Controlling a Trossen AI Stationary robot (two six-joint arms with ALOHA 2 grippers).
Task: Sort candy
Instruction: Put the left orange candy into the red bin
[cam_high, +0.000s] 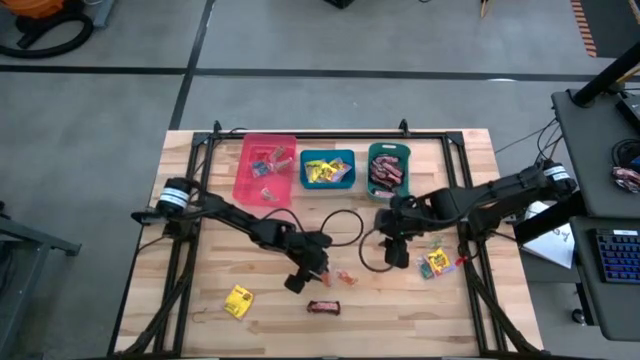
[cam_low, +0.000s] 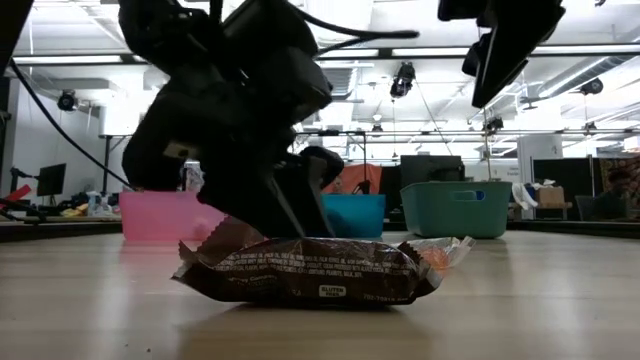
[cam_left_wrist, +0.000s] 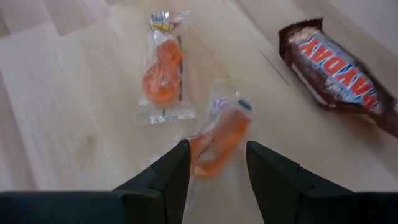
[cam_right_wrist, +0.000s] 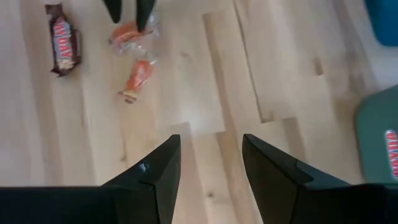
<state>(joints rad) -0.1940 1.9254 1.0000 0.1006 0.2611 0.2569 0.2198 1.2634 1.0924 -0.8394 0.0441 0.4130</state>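
Note:
Two orange sweets in clear wrappers lie flat on the wooden table, one farther off and one right at my left gripper. That gripper is open and slants down, with a finger on either side of the nearer sweet; I cannot see it touch. A dark brown bar lies beside them, close to the low camera. A yellow packet lies near the front left. My right gripper hangs open over bare wood, next to another yellow packet.
At the far side stand a pink bin, a blue bin and a teal bin, each with sweets inside. Black cables loop over the table between the two arms. A black frame runs around the work area.

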